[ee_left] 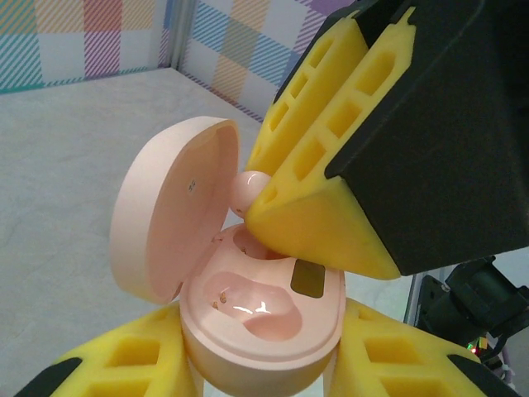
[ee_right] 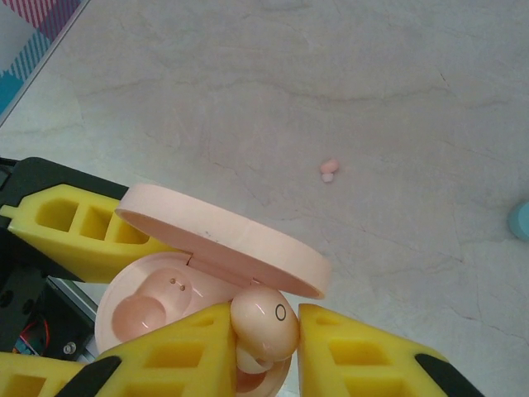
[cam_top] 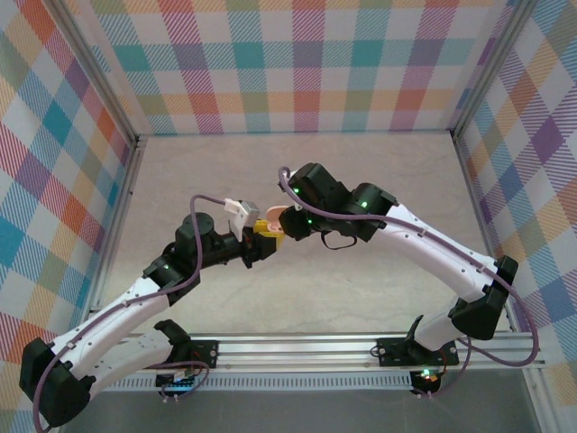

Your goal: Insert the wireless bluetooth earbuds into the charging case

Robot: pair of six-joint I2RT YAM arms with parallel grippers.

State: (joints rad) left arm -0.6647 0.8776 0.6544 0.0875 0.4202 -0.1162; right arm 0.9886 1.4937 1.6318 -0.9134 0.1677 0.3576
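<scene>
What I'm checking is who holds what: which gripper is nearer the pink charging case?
Left. The left gripper clamps the pink charging case from both sides; the right gripper reaches over its open wells, pinching a pink earbud.

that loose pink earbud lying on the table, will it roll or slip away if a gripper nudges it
Probably. The loose pink earbud looks tiny and rounded, so it is likely very light and could roll or skid on the smooth table. Its lumpy two-lobed shape may stop it quickly.
</scene>
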